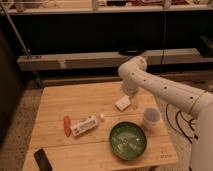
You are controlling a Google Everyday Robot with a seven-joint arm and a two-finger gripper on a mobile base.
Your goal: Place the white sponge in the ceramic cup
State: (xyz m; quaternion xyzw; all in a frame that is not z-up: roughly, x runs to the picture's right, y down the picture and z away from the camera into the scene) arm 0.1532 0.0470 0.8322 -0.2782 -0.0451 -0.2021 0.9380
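Observation:
The white sponge [122, 103] lies flat on the wooden table [65, 105], right of centre. My gripper [133, 103] hangs down from the white arm, right beside the sponge's right edge and well above the table. The ceramic cup [151, 118] stands upright to the right of and a little nearer than the sponge, apart from the gripper. The arm's wrist hides the gripper's upper part.
A wide green bowl [128, 141] sits at the front, just left of the cup. A white labelled tube [85, 125] and an orange object [67, 126] lie left of centre. A black device [43, 160] lies at the front left corner. Dark shelving runs behind the table.

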